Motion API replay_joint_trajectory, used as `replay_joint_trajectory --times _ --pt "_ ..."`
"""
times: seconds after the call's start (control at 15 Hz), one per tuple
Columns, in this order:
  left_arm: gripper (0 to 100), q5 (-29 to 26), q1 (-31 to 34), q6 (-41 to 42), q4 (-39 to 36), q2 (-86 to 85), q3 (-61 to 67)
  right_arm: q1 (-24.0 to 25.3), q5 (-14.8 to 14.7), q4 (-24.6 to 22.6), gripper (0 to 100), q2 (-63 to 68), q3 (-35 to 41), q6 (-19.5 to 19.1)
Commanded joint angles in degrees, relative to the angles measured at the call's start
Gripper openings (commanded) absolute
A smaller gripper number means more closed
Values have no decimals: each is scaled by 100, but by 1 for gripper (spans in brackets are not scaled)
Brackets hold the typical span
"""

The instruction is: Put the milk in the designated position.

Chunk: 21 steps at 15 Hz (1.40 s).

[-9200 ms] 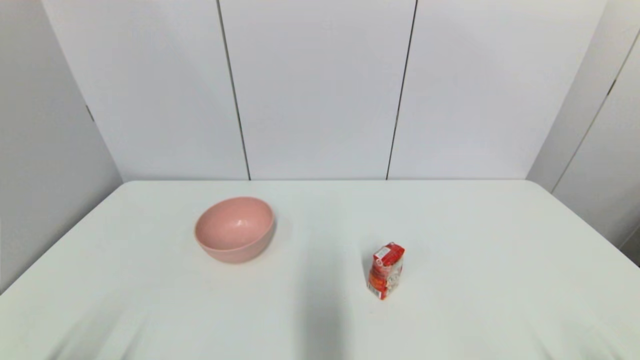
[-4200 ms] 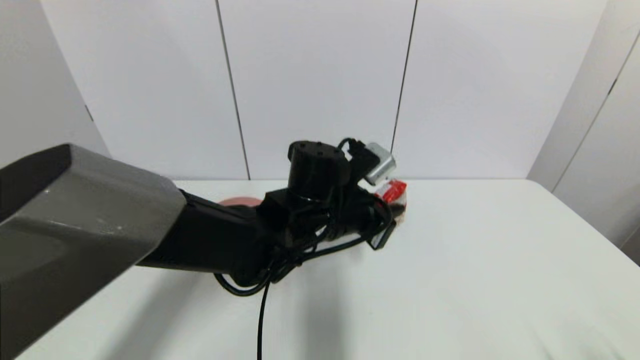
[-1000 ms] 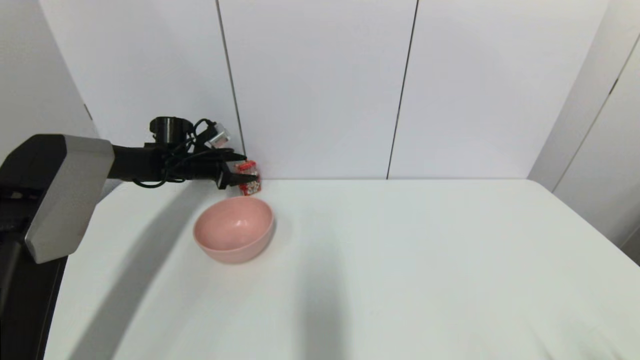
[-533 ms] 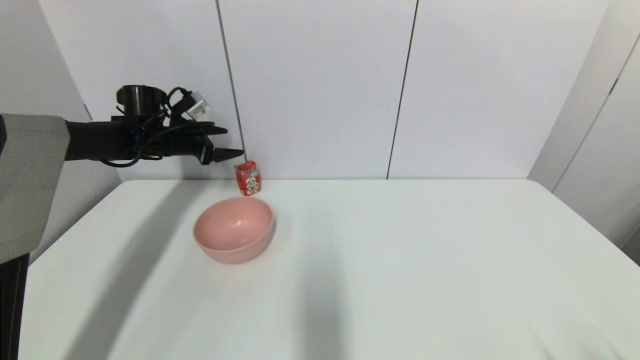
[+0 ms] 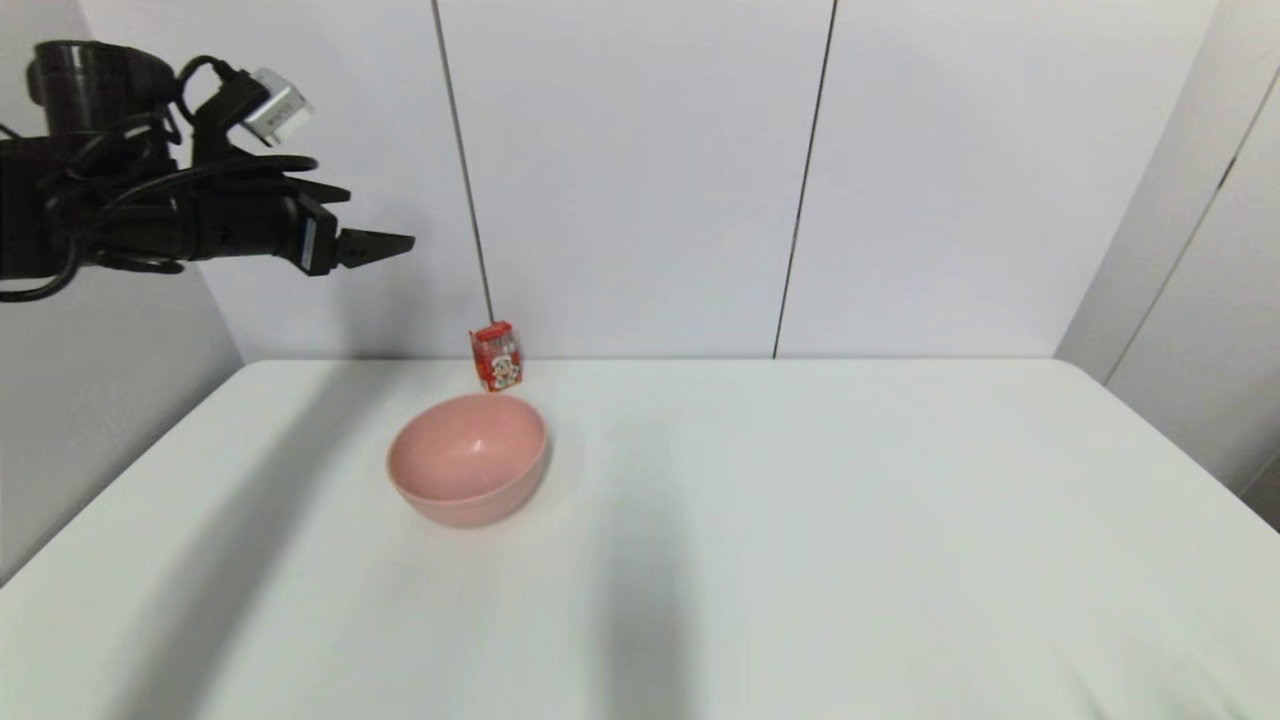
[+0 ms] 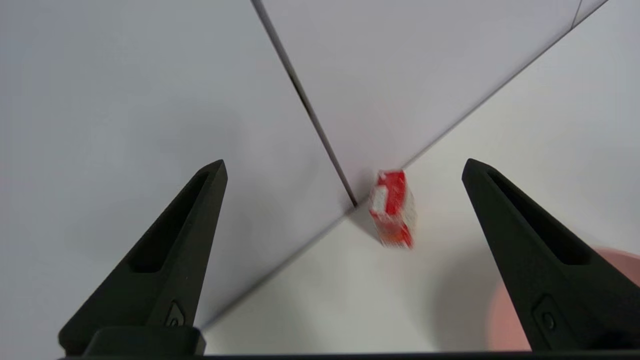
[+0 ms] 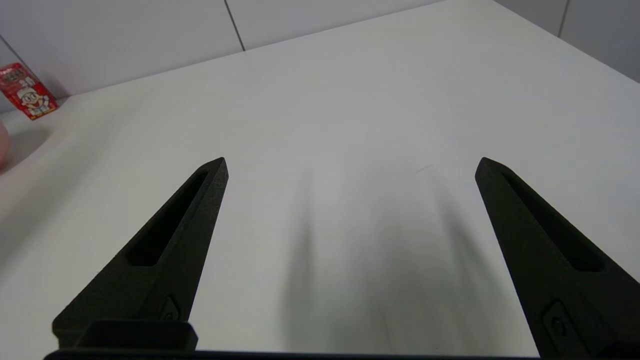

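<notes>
The left claw (image 5: 385, 243) is held spread and empty, high at 10 o'clock, well apart from the milk (image 5: 496, 356), which stands upright at the table's (image 5: 800, 500) far edge, just beyond the pink bowl (image 5: 468, 458) at 12 o'clock. A clean upward retreat is judged best; the right claw (image 7: 350, 170) is parked, spread

a bare test booth: white table (image 5: 800, 520) enclosed by plain white wall panels (image 5: 640, 170).
</notes>
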Motion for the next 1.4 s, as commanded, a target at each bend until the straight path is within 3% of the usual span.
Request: replay_joint_trajectory --times 0.07,0.27,0.53,0.8,1.07,1.4 --pt "100 1297 -17 -603 -58 -3422 3124 1 1 2 100 7 0 8" --pt "100 1877 -9 -981 -40 -5470 4890 1 -8 2 100 7 0 8" --pt "100 1982 -17 -1306 -295 -7306 6499 1 1 2 100 7 0 8" --pt "100 2896 -61 -1341 -497 -9082 7967 1 1 2 100 7 0 8" --pt "100 2870 -140 -1561 -321 -10427 8881 1 -8 2 100 7 0 8" --pt "100 2738 -140 -1991 -22 -10479 8898 1 1 -7 100 7 0 8"
